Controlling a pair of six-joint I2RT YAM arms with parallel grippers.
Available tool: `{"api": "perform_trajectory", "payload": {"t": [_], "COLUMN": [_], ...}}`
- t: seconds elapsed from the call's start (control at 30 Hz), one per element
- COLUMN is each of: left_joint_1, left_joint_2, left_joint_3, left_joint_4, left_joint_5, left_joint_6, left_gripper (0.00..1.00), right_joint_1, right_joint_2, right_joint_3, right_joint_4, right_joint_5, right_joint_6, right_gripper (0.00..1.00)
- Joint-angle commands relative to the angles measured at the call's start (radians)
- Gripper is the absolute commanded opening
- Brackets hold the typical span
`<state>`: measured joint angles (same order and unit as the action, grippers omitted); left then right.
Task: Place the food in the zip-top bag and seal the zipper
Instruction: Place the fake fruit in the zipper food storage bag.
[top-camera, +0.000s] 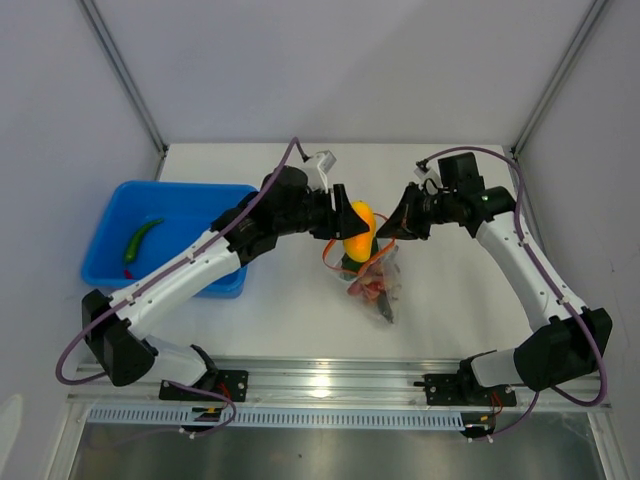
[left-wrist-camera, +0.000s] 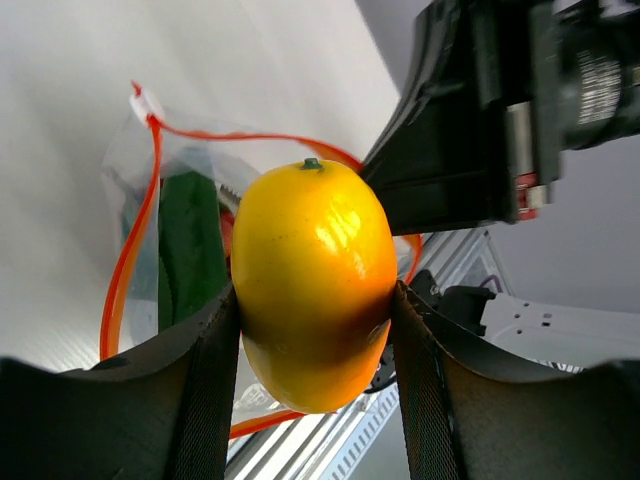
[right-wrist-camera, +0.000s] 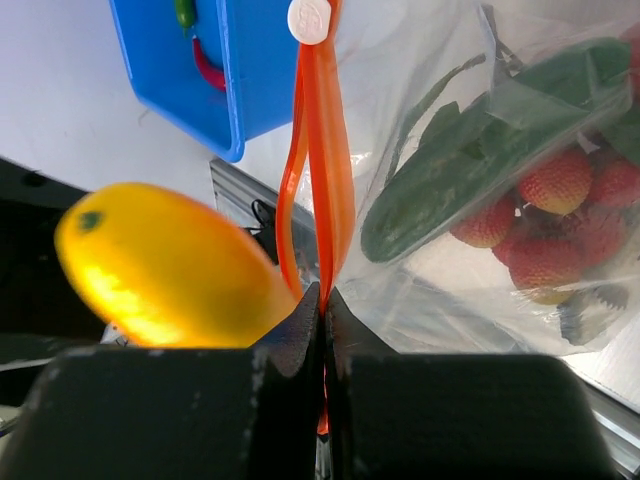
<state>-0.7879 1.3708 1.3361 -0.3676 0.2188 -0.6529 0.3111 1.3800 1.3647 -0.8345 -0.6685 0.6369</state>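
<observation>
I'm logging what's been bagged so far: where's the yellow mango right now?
In the top view, the mango is mid-table, clamped in the left pincer right at the mouth of the zip-top bag, not yet inside it.

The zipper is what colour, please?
The zipper is red-orange, clearest in the right wrist view.
</observation>
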Motion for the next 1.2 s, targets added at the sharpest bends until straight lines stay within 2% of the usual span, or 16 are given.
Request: {"api": "perform_trajectory", "payload": {"t": [0.0,0.33,0.4,0.5,0.53,0.57,0.6,0.63,0.67,0.7,0.9,1.0,1.17], "left_joint_1": [-0.007,-0.010,-0.011,-0.020,-0.028,-0.030,-0.031,-0.033,-0.033,-0.031,-0.033,-0.031,-0.030], "left_joint_2": [0.051,0.140,0.152,0.172,0.180,0.197,0.200,0.198,0.183,0.169,0.027,-0.056,-0.102], "left_joint_3": [0.046,0.107,0.115,0.115,0.127,0.139,0.141,0.144,0.138,0.129,0.074,0.040,0.014], "left_joint_4": [-0.065,-0.146,-0.146,-0.120,-0.125,-0.160,-0.177,-0.195,-0.218,-0.226,-0.235,-0.241,-0.293], "left_joint_5": [0.042,0.088,0.134,0.223,0.243,0.252,0.254,0.242,0.222,0.170,0.058,-0.057,-0.163], "left_joint_6": [0.027,0.032,0.036,0.061,0.079,0.087,0.105,0.114,0.122,0.142,0.199,0.202,0.200], "left_gripper": [0.00,0.00,0.04,0.25,0.49,0.61,0.68,0.88,0.99,0.99,0.99,0.99,0.99], "right_joint_1": [-0.009,-0.021,-0.024,-0.026,-0.026,-0.026,-0.027,-0.029,-0.029,-0.030,-0.035,-0.035,-0.033], "right_joint_2": [-0.044,-0.039,-0.036,-0.033,-0.033,-0.033,-0.033,-0.038,-0.039,-0.042,-0.059,-0.067,-0.075], "right_joint_3": [0.005,0.013,0.013,0.011,0.007,0.007,0.007,0.007,0.004,0.002,-0.021,-0.026,-0.023], "right_joint_4": [0.046,0.087,0.090,0.091,0.092,0.092,0.092,0.091,0.087,0.087,0.077,0.071,0.051], "right_joint_5": [-0.049,-0.079,-0.080,-0.082,-0.083,-0.083,-0.083,-0.080,-0.079,-0.079,-0.086,-0.088,-0.088], "right_joint_6": [0.024,0.067,0.067,0.066,0.067,0.066,0.064,0.061,0.060,0.061,0.052,0.047,0.035], "right_gripper": [0.00,0.00,0.00,0.00,0.00,0.00,0.00,0.00,0.00,0.00,0.00,0.00,0.00]}}
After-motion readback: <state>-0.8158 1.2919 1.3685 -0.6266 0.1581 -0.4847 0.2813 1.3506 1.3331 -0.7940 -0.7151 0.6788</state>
